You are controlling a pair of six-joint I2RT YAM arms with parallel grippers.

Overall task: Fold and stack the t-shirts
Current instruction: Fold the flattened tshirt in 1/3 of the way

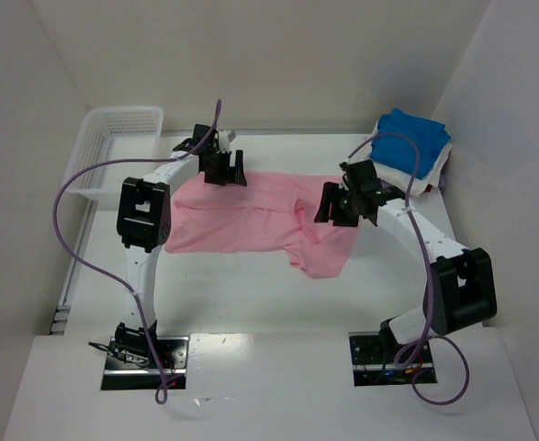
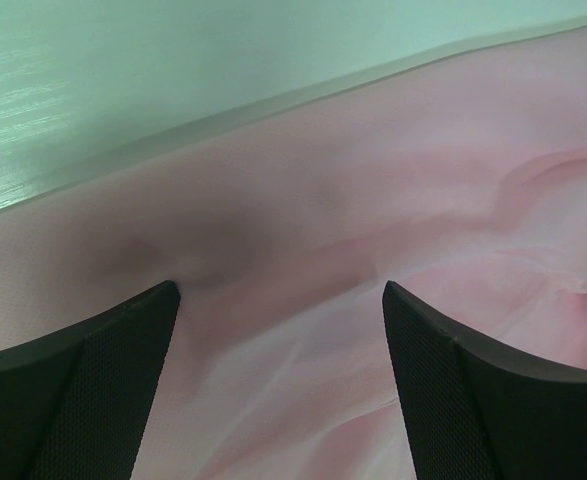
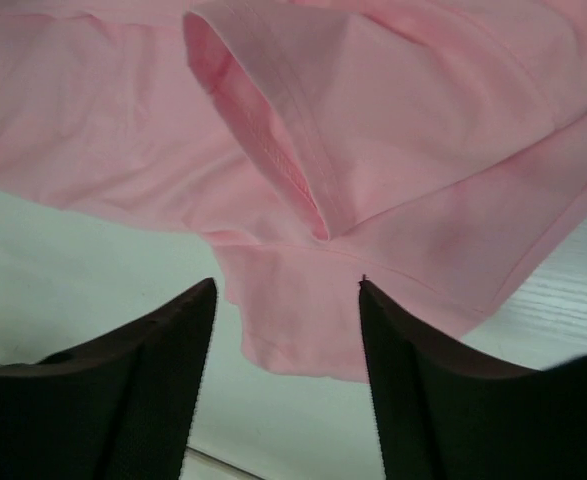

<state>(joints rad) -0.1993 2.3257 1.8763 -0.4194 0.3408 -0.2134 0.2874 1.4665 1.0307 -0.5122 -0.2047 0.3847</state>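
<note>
A light pink t-shirt lies spread across the middle of the table, partly folded, one sleeve flopped over at its right. My left gripper hovers open over the shirt's far left edge; pink cloth fills the space below its fingers, untouched. My right gripper stands open above the shirt's right end, its fingertips straddling a loose corner of pink cloth without holding it. A folded bright blue t-shirt rests on a folded white t-shirt at the back right.
A white plastic mesh basket stands at the back left. White walls close in the table on the left, back and right. Purple cables loop from both arms.
</note>
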